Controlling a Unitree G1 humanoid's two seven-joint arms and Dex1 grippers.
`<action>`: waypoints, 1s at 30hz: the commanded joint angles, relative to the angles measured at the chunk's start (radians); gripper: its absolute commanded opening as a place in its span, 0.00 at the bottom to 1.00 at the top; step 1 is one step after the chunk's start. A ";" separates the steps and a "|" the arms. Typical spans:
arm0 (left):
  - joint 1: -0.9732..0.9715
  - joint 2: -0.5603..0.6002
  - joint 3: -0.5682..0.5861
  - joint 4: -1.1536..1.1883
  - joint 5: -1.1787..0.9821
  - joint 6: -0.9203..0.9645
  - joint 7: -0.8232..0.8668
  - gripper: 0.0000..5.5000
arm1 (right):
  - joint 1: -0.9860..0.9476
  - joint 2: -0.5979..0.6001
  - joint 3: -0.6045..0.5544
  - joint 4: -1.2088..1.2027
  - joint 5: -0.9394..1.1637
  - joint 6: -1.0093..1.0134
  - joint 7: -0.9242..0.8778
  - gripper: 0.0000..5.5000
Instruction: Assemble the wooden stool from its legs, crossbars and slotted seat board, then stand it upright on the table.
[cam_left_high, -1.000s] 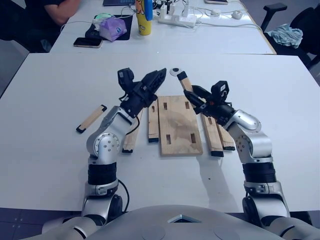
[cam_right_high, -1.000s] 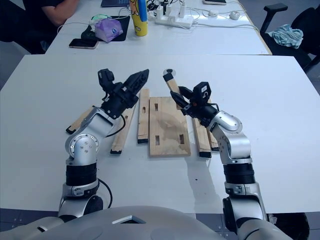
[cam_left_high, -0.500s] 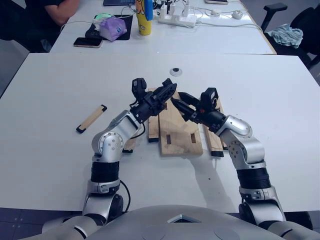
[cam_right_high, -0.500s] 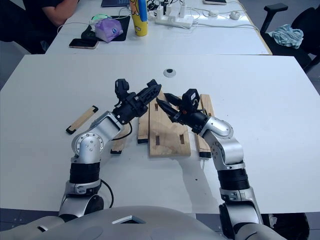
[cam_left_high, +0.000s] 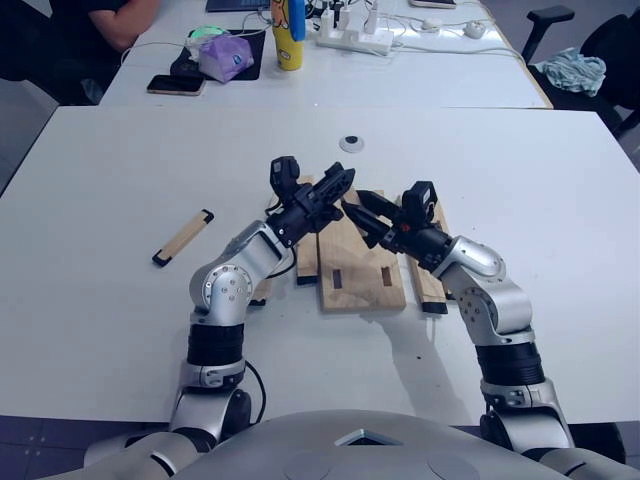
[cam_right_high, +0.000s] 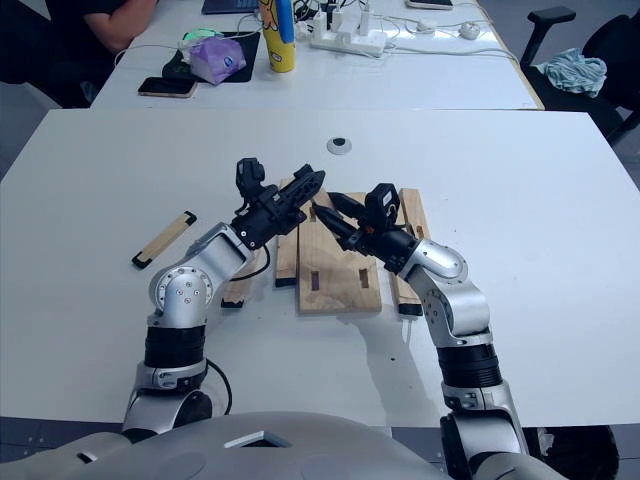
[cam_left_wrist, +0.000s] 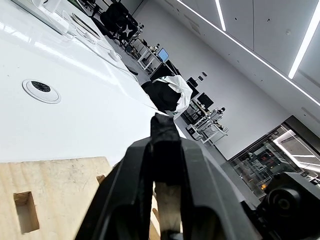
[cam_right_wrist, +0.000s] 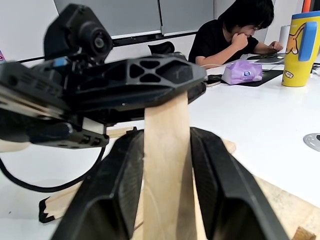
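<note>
Centre frame, above seat board (cam_left_high: 360, 285): right gripper (cam_left_high: 364, 211) pinches crossbar (cam_right_wrist: 166, 200); left gripper (cam_left_high: 330, 185) clamps crossbar's dark-capped end. Step, as judged: handover or two-handed aiming of crossbar. Next move calls for squaring crossbar's end over slot (cam_left_high: 338, 277), then pressing down. Spare pieces (cam_left_high: 430, 280) lie beside board.

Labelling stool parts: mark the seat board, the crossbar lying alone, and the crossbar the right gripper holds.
seat board (cam_left_high: 360, 293): left eye view, bare near end.
lone crossbar (cam_left_high: 183, 238): left eye view, middle of its length.
held crossbar (cam_right_wrist: 165, 165): right wrist view, wood face between the fingers.
</note>
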 joint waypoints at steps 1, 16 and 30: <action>0.000 0.002 0.035 0.008 0.042 -0.036 0.037 0.09 | -0.006 -0.009 0.011 0.010 -0.018 0.007 -0.010 0.24; 0.137 -0.053 0.023 -0.124 0.287 -0.334 0.210 0.08 | 0.034 -0.046 -0.048 0.117 -0.073 0.018 -0.096 0.37; 0.059 -0.094 0.023 0.133 0.286 -0.549 0.209 0.08 | -0.010 0.006 -0.022 0.171 -0.084 0.027 -0.095 0.37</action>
